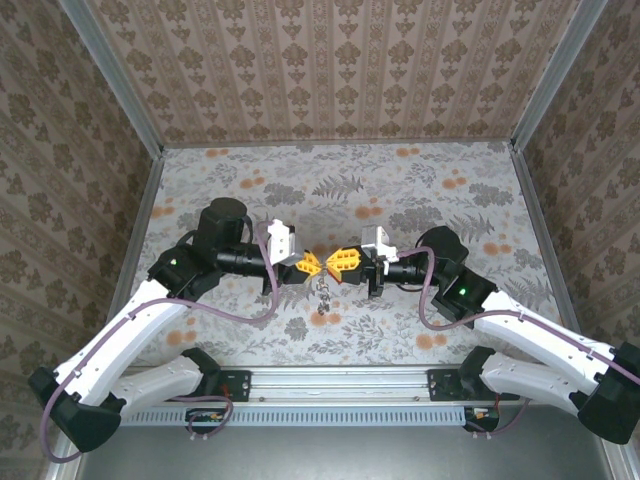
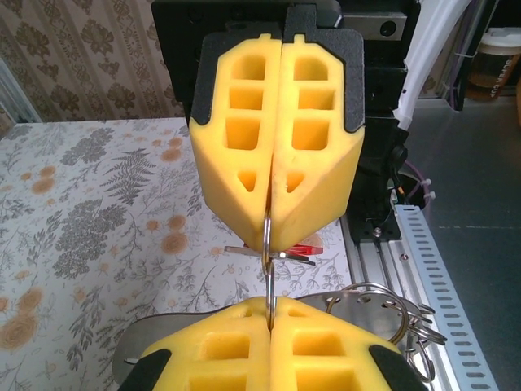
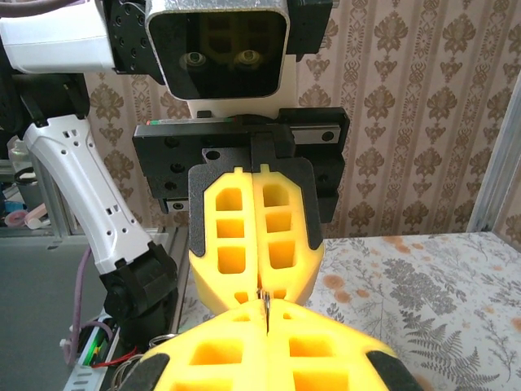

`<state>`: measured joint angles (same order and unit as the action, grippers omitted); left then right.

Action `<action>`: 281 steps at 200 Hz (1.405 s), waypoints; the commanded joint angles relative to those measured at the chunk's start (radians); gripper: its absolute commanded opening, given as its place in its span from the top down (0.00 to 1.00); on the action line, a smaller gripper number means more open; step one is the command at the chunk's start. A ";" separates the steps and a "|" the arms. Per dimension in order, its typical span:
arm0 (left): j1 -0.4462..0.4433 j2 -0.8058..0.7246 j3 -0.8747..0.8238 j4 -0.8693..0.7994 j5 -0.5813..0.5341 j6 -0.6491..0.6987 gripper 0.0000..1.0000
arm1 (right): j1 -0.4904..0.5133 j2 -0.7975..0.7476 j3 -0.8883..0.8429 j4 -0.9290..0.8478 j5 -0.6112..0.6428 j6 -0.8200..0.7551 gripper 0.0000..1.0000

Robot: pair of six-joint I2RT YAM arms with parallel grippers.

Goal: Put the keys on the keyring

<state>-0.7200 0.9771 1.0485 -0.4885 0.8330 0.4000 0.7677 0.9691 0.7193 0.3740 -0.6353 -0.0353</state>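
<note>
Both clenched tight, left gripper [image 1: 312, 263] and right gripper [image 1: 339, 263] pinch the keyring [image 2: 266, 232] between their tips, over the table's [image 1: 420, 190] middle. The key [image 2: 299, 250] lies against it; threading seems unfinished.

I note the left gripper [image 1: 314, 264] and right gripper [image 1: 334, 263] meeting tip to tip over the table [image 1: 420, 190] centre, fingers closed. The keys [image 1: 322, 300] hang at 6 o'clock from that junction.
</note>
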 commanded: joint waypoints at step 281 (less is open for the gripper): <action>-0.162 -0.067 0.024 -0.012 -0.379 0.135 1.00 | -0.026 -0.006 0.109 -0.306 0.027 0.031 1.00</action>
<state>-0.8795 0.9348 1.0557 -0.5457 0.4564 0.5175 0.7521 0.9993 0.8375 0.0914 -0.6250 -0.0013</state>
